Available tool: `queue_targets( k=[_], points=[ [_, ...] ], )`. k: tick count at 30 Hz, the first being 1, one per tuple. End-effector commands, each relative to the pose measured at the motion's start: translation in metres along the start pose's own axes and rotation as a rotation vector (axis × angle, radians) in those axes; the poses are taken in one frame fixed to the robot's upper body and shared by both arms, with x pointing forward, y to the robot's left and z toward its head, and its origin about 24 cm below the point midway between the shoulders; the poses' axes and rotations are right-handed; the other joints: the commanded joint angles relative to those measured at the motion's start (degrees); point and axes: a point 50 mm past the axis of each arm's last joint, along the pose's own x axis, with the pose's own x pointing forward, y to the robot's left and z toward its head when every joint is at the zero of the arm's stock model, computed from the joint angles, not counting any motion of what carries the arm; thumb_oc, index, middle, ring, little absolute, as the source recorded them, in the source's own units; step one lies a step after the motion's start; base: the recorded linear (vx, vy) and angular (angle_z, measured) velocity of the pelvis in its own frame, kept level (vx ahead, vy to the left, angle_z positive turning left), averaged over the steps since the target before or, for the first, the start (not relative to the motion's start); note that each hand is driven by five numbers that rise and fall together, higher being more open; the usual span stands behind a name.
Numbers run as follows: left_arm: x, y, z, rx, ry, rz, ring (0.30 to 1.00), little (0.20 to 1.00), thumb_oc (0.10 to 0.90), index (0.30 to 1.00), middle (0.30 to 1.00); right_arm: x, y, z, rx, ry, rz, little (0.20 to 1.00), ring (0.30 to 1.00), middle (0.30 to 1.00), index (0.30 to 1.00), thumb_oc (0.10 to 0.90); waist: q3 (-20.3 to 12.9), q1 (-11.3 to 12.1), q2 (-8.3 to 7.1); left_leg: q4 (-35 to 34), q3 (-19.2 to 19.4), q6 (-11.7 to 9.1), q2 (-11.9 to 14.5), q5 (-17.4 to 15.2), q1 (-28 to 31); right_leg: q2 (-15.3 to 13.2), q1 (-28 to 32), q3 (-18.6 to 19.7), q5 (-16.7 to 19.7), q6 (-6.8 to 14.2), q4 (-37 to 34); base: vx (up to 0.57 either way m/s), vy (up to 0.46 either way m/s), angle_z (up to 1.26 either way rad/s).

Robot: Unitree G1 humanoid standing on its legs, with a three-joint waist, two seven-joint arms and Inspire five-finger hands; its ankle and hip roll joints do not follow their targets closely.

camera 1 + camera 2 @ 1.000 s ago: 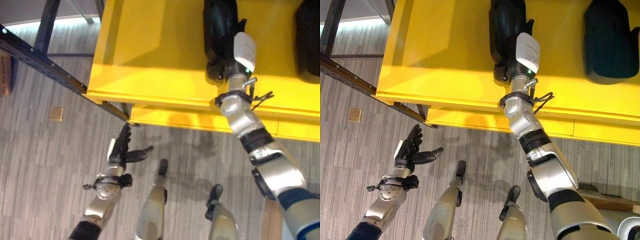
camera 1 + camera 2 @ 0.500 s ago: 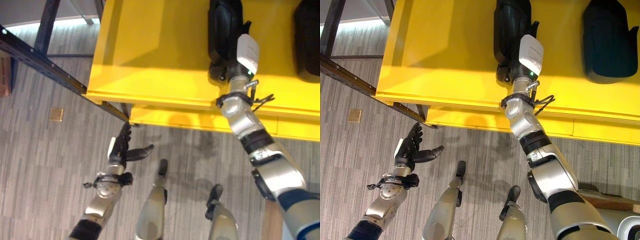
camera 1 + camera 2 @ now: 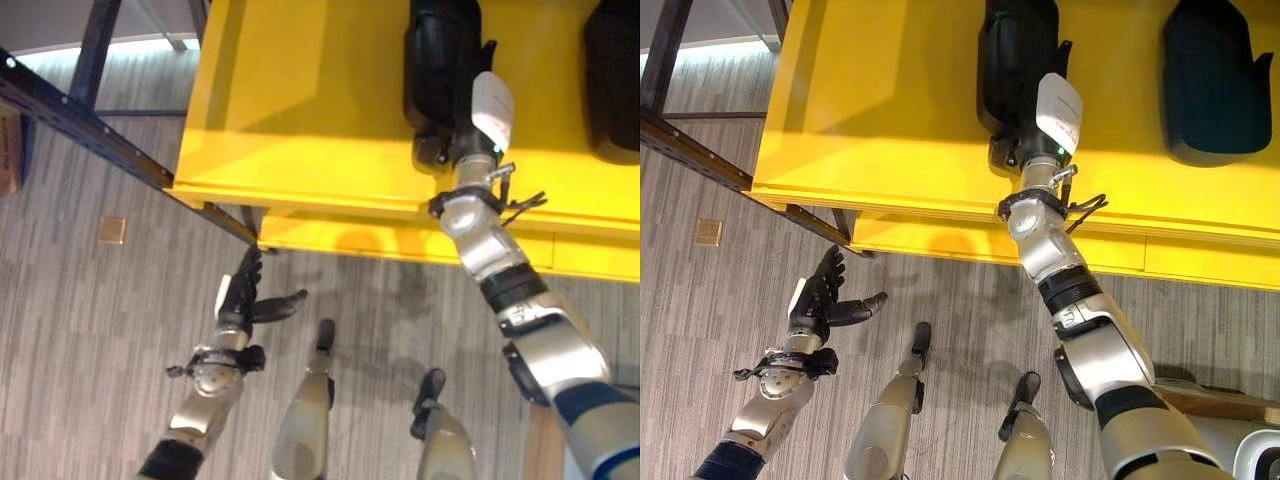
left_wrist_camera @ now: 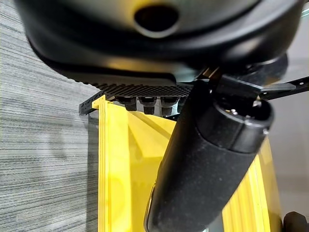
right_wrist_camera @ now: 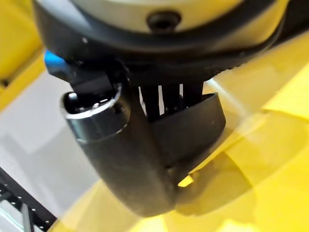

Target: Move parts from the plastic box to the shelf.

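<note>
Grey striped carpet [image 3: 90, 330] runs beneath a bright yellow shelf, where a second black moulded part [image 3: 1215, 85] lies well apart. Right hand [image 3: 1025, 135] reaches in, fingers curled round a black moulded plastic part [image 3: 1012, 50]; left hand [image 3: 818, 300] hangs over the floor, fingers straight and empty.

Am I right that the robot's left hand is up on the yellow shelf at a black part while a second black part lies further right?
Not quite: it is the right hand at the black part on the yellow shelf, as the right eye view shows. The left hand hangs open over the floor. The second black part does lie further right.
</note>
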Motion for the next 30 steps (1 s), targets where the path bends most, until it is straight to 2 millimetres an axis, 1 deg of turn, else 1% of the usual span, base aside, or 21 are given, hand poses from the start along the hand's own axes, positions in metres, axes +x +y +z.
queue_targets(
  k=[1, 2, 3, 4, 5, 8, 9, 12, 15, 16, 18, 21, 22, 23, 26, 27, 28, 30],
  points=[
    [0.001, 0.009, 0.037, 0.027, -0.196, 0.023, 1.000, 1.000, 0.900, 1.000, 1.000, 0.012, -0.040, 0.062, 0.168, -0.283, -0.161, 1.000, 1.000, 1.000, 1.000, 0.900, -0.7, -0.5, -1.79, 2.9, 4.3, 0.9, 0.9, -2.0, -0.2, 0.1, -0.2, 2.5, 0.9, -2.3, 3.9, 0.01, 0.001, -0.05],
    [0.001, 0.009, 0.037, 0.027, -0.195, 0.026, 1.000, 1.000, 0.900, 1.000, 1.000, 0.011, -0.041, 0.066, 0.188, -0.301, -0.169, 1.000, 1.000, 1.000, 1.000, 0.900, -0.7, -0.6, -1.90, 2.9, 4.4, 0.9, 1.0, -2.0, -0.2, 0.1, -0.2, 2.5, 0.8, -2.3, 3.9, 0.01, -0.001, -0.04],
    [0.001, 0.009, 0.037, 0.028, -0.194, 0.026, 1.000, 1.000, 0.900, 1.000, 1.000, 0.010, -0.041, 0.066, 0.188, -0.300, -0.169, 1.000, 1.000, 1.000, 1.000, 0.900, -0.7, -0.6, -1.93, 2.9, 4.4, 0.9, 1.0, -2.0, -0.2, 0.1, -0.2, 2.5, 0.8, -2.3, 3.9, 0.00, 0.000, 0.00],
    [0.001, 0.010, 0.037, 0.029, -0.192, 0.034, 1.000, 1.000, 0.900, 1.000, 1.000, 0.007, -0.047, 0.074, 0.209, -0.347, -0.191, 1.000, 1.000, 1.000, 1.000, 0.900, -0.6, -0.8, -2.07, 3.0, 4.4, 0.9, 1.0, -2.1, -0.2, 0.1, -0.3, 2.5, 0.8, -2.3, 4.1, 0.00, 0.000, 0.00],
    [0.000, 0.010, 0.036, 0.030, -0.191, 0.034, 1.000, 1.000, 0.900, 1.000, 1.000, 0.007, -0.047, 0.074, 0.209, -0.346, -0.190, 1.000, 1.000, 1.000, 1.000, 0.900, -0.6, -0.8, -2.10, 3.0, 4.4, 0.9, 1.0, -2.1, -0.2, 0.1, -0.3, 2.5, 0.8, -2.3, 4.1, 0.00, 0.000, 0.00],
    [0.000, 0.012, 0.037, 0.038, -0.193, 0.046, 1.000, 1.000, 0.900, 1.000, 1.000, -0.001, -0.060, 0.092, 0.266, -0.438, -0.245, 1.000, 1.000, 1.000, 1.000, 0.900, -0.5, -1.1, -2.41, 3.1, 4.4, 0.8, 1.0, -2.1, -0.4, 0.2, -0.5, 2.7, 0.6, -2.4, 4.3, 0.00, 0.000, 0.00],
    [-0.001, 0.012, 0.037, 0.038, -0.192, 0.051, 1.000, 1.000, 0.900, 1.000, 1.000, -0.007, -0.065, 0.102, 0.304, -0.487, -0.267, 1.000, 1.000, 1.000, 1.000, 0.900, -0.6, -1.4, -2.63, 3.2, 4.5, 0.8, 1.0, -2.1, -0.5, 0.3, -0.7, 2.8, 0.5, -2.5, 4.5, 0.00, 0.000, 0.00],
    [-0.002, 0.013, 0.037, 0.042, -0.189, 0.062, 1.000, 1.000, 0.900, 1.000, 1.000, -0.019, -0.073, 0.115, 0.372, -0.561, -0.293, 1.000, 1.000, 1.000, 1.000, 0.900, -0.5, -1.7, -3.09, 3.3, 4.6, 0.8, 1.2, -2.1, -0.6, 0.3, -0.9, 3.0, 0.4, -2.6, 4.6, 0.00, 0.000, 0.00],
    [-0.004, 0.015, 0.038, 0.048, -0.193, 0.075, 1.000, 1.000, 0.900, 1.000, 1.000, -0.026, -0.080, 0.119, 0.369, -0.600, -0.326, 1.000, 1.000, 1.000, 1.000, 0.900, -0.6, -2.1, -3.39, 3.6, 4.7, 0.8, 1.4, -2.3, -0.7, 0.4, -1.2, 3.2, 0.2, -2.7, 5.1, 0.00, 0.000, 0.00],
    [-0.004, 0.015, 0.039, 0.052, -0.197, 0.081, 1.000, 1.000, 0.900, 1.000, 1.000, -0.029, -0.086, 0.121, 0.390, -0.619, -0.357, 1.000, 1.000, 1.000, 1.000, 0.900, -0.6, -2.3, -3.52, 3.6, 4.7, 0.7, 1.4, -2.4, -0.7, 0.6, -1.3, 3.3, 0.1, -2.7, 5.2, 0.00, 0.000, 0.00],
    [-0.004, 0.016, 0.039, 0.057, -0.197, 0.089, 1.000, 1.000, 0.900, 1.000, 1.000, -0.038, -0.092, 0.125, 0.432, -0.655, -0.385, 1.000, 1.000, 1.000, 1.000, 0.900, -0.5, -2.7, -3.81, 3.8, 4.8, 0.7, 1.5, -2.4, -0.7, 0.7, -1.5, 3.4, 0.1, -2.7, 5.3, 0.00, 0.000, 0.00],
    [-0.006, 0.018, 0.037, 0.063, -0.189, 0.103, 1.000, 1.000, 0.900, 1.000, 1.000, -0.053, -0.094, 0.127, 0.479, -0.707, -0.370, 1.000, 1.000, 1.000, 1.000, 0.900, -0.6, -3.4, -4.40, 3.7, 5.1, 0.7, 1.8, -2.4, -0.3, 0.9, -1.4, 3.8, 0.2, -2.7, 5.1, 0.00, -0.002, -0.03],
    [-0.006, 0.018, 0.037, 0.064, -0.188, 0.103, 1.000, 1.000, 0.900, 1.000, 1.000, -0.053, -0.094, 0.126, 0.480, -0.706, -0.369, 1.000, 1.000, 1.000, 1.000, 0.900, -0.7, -3.4, -4.42, 3.6, 5.2, 0.7, 1.8, -2.4, -0.2, 0.9, -1.4, 3.8, 0.3, -2.7, 5.1, -0.02, 0.002, -0.06],
    [-0.008, 0.019, 0.034, 0.063, -0.180, 0.106, 1.000, 1.000, 0.900, 1.000, 1.000, -0.063, -0.091, 0.120, 0.496, -0.713, -0.324, 1.000, 1.000, 1.000, 1.000, 0.900, -1.0, -4.0, -4.88, 3.3, 5.3, 0.6, 2.2, -2.3, 0.3, 1.2, -1.3, 4.1, 0.4, -2.7, 4.9, -0.02, 0.003, -0.06],
    [-0.009, 0.019, 0.033, 0.060, -0.176, 0.104, 1.000, 1.000, 0.900, 1.000, 1.000, -0.074, -0.085, 0.111, 0.517, -0.707, -0.260, 1.000, 1.000, 1.000, 1.000, 0.900, -1.4, -4.6, -5.36, 3.0, 5.6, 0.4, 2.5, -2.2, 1.0, 1.4, -0.9, 4.4, 0.6, -2.7, 4.5, -0.01, 0.000, -0.10],
    [-0.009, 0.019, 0.031, 0.061, -0.170, 0.106, 1.000, 1.000, 0.900, 1.000, 1.000, -0.080, -0.082, 0.108, 0.564, -0.701, -0.230, 1.000, 1.000, 1.000, 1.000, 0.900, -1.6, -4.9, -5.51, 2.9, 5.7, 0.4, 2.6, -2.1, 1.3, 1.5, -0.8, 4.6, 0.7, -2.7, 4.1, -0.01, 0.000, -0.15],
    [-0.010, 0.019, 0.030, 0.061, -0.167, 0.106, 1.000, 1.000, 0.900, 1.000, 1.000, -0.080, -0.082, 0.107, 0.565, -0.699, -0.227, 1.000, 1.000, 1.000, 1.000, 0.900, -1.7, -4.8, -5.52, 2.7, 5.8, 0.4, 2.6, -2.0, 1.5, 1.5, -0.7, 4.7, 0.8, -2.7, 4.0, 0.00, 0.001, -0.13],
    [-0.011, 0.017, 0.025, 0.059, -0.147, 0.094, 1.000, 1.000, 0.900, 1.000, 1.000, -0.093, -0.072, 0.099, 0.646, -0.673, -0.142, 1.000, 1.000, 1.000, 1.000, 0.900, -2.1, -5.3, -5.80, 2.2, 6.1, 0.3, 2.9, -1.9, 2.4, 1.8, 0.0, 4.9, 1.0, -2.6, 3.2, 0.00, 0.003, -0.11]
  ],
)
